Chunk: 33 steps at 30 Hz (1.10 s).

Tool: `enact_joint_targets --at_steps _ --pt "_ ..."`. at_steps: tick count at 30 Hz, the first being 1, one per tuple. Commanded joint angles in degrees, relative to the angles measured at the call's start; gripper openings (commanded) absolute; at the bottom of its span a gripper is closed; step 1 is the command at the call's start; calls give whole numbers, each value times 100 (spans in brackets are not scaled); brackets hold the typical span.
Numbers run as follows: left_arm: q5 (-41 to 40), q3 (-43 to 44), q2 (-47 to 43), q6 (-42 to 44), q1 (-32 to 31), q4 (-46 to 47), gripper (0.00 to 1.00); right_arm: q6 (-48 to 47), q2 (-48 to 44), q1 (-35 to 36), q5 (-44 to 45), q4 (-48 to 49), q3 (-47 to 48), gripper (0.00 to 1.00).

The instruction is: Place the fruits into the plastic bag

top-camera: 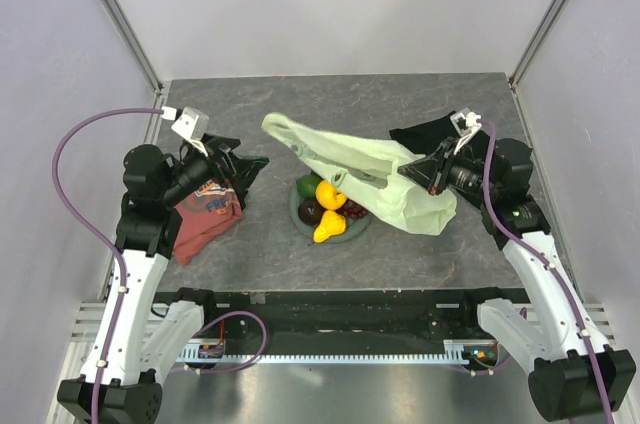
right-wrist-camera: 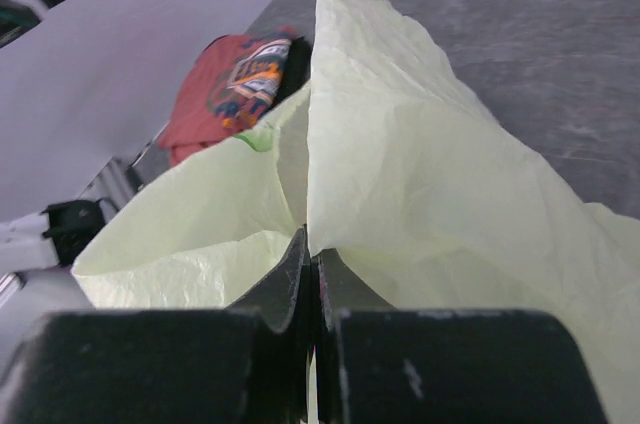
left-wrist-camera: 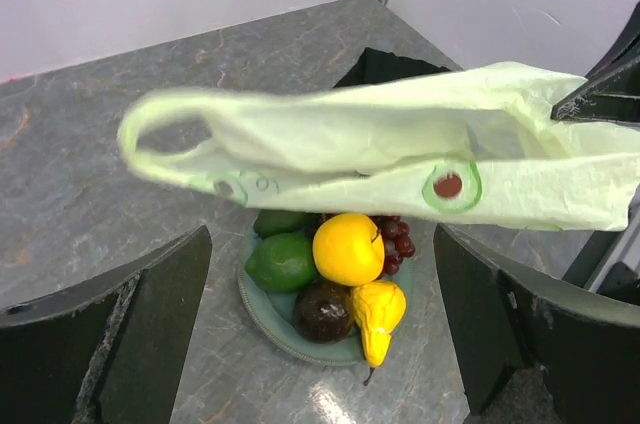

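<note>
The fruits sit on a round grey-green plate (top-camera: 352, 229) mid-table: a yellow-orange round one (left-wrist-camera: 348, 248), a yellow pear (left-wrist-camera: 377, 312), a green oval one (left-wrist-camera: 281, 261), a dark plum (left-wrist-camera: 323, 310) and red grapes (left-wrist-camera: 397, 236). The pale green plastic bag (top-camera: 375, 176) hangs above and across the plate, held up at its right end. My right gripper (top-camera: 428, 176) is shut on the bag's plastic (right-wrist-camera: 420, 184). My left gripper (top-camera: 238, 166) is open and empty, left of the plate, facing the fruits (left-wrist-camera: 320, 344).
A red printed T-shirt (top-camera: 205, 214) lies at the left under my left arm; it also shows in the right wrist view (right-wrist-camera: 230, 89). A black cloth (top-camera: 430, 132) lies at the back right. White walls close the table on three sides.
</note>
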Motion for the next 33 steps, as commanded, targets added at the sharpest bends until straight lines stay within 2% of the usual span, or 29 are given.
enact_joint_targets --at_steps 1,7,12,23,26,33 --pt "414 24 -96 652 -4 -17 99 302 78 42 -1293 822 -84 0" --pt "-271 -64 -158 950 -4 -298 99 336 -256 51 -1671 929 -129 0" --pt "26 -195 -420 1337 -4 -352 99 609 -291 60 -1917 1262 -85 0" --pt "-430 -424 -1054 1847 -4 -378 99 821 -177 51 -2155 1456 398 0" --pt "-203 -380 -1054 1856 -4 -431 99 803 -133 51 -2103 1448 565 0" --pt "1045 -424 -1028 1830 -4 -466 99 821 104 42 -2059 1412 838 0"
